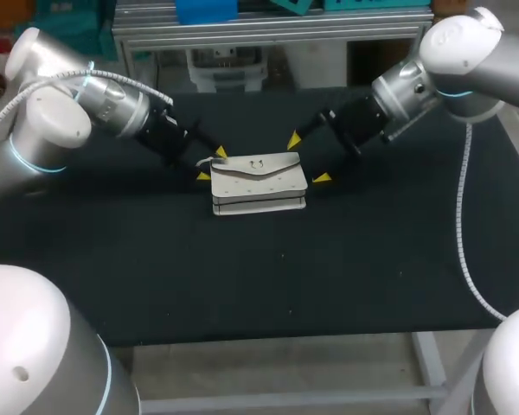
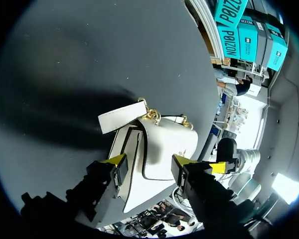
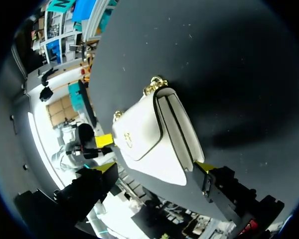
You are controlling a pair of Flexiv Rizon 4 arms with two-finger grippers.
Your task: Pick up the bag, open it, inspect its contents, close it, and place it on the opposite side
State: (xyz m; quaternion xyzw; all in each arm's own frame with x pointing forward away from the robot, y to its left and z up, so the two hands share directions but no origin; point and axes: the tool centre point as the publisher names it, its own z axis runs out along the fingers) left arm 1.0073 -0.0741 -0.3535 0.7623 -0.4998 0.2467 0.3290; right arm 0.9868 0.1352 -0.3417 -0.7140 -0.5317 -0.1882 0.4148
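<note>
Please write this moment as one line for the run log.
bag: on table, flap closed | left gripper: open, straddling one end | right gripper: open, straddling other end

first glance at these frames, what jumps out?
A white handbag with gold hardware sits in the middle of the black table. The left gripper and right gripper close in on its two ends. Their yellow-tipped fingers are spread open around the bag, though contact is hard to judge.
</note>
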